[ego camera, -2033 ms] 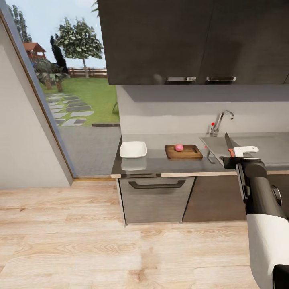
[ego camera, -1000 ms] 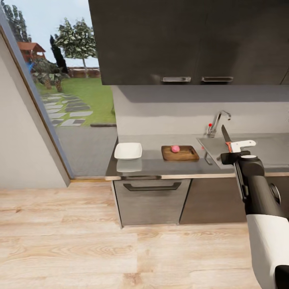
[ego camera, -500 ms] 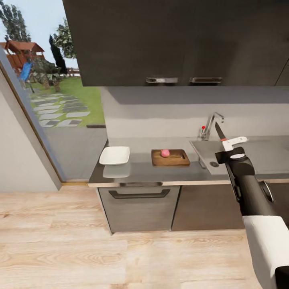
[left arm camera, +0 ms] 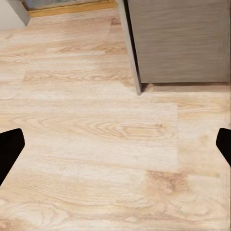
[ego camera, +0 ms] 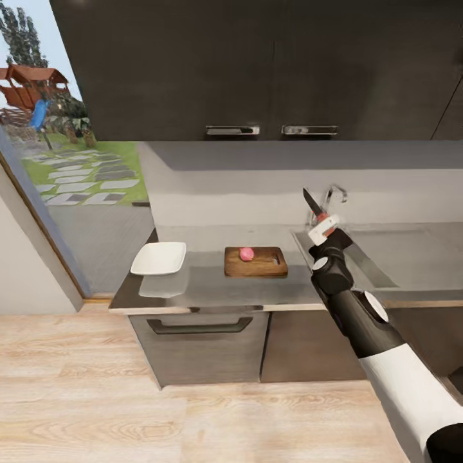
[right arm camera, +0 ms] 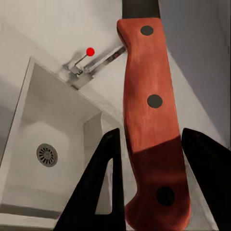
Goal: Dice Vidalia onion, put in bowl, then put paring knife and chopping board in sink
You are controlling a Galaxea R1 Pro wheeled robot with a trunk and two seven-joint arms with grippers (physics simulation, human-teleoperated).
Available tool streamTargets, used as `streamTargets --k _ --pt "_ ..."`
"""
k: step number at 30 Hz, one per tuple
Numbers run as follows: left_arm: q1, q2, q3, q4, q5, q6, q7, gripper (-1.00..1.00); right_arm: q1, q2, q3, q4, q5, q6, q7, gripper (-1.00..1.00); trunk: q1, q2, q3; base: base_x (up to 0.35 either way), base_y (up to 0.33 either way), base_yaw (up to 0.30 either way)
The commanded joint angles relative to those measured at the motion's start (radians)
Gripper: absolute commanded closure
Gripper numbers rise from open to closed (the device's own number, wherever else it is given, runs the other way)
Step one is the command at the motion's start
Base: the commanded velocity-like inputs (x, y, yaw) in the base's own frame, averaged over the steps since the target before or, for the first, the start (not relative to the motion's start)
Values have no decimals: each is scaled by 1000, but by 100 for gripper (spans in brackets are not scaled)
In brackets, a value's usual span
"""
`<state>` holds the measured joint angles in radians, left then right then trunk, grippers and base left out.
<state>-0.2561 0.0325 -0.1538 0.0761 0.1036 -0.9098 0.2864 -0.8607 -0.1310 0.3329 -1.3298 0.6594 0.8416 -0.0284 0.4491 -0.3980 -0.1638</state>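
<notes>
Onion (ego camera: 245,254) sits on board (ego camera: 256,262), on counter (ego camera: 212,283) w/ bowl (ego camera: 159,258) near its left end. Right gripper (ego camera: 323,229) pinches knife (right arm camera: 151,120) by red handle, blade up, over sink (right arm camera: 45,139) edge near tap (ego camera: 333,194). Left gripper (left arm camera: 115,149) fingers spread wide over wood floor (left arm camera: 96,144).

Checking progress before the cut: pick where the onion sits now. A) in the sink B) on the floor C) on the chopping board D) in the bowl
C: the Vidalia onion rests whole on the chopping board, right of the bowl.
</notes>
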Motion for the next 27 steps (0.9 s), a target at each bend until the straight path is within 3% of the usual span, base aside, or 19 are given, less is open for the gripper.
streamTargets --k 1,4,11,13,20,23,27 --pt "-2 0 -9 4 10 -6 -1 -100 -1 8 39 10 3 7 -32 100 1 -2 -2 208 -271 0" --pt "-2 0 -9 4 10 -6 0 -100 -1 45 118 45 3 7 -98 100 1 -2 -2 209 -268 0" --pt "-2 1 -9 4 10 -6 1 -100 -1 138 182 169 5 3 -189 100 1 -2 -2 210 -242 0" --pt "-2 2 -8 4 10 -6 2 -100 -1 165 232 211 4 1 -213 100 1 -2 -2 222 -224 0" --pt "-2 3 -7 3 11 -6 6 -100 -1 200 261 255 3 0 -219 100 1 -2 -2 263 -112 0" --pt "-2 4 -7 3 11 -6 8 -100 -1 224 332 274 4 -1 -223 100 1 -2 -2 260 107 0" --pt "-2 8 -7 2 11 -6 10 -100 -1 235 422 287 2 -1 -244 100 1 -2 -2 209 153 0"
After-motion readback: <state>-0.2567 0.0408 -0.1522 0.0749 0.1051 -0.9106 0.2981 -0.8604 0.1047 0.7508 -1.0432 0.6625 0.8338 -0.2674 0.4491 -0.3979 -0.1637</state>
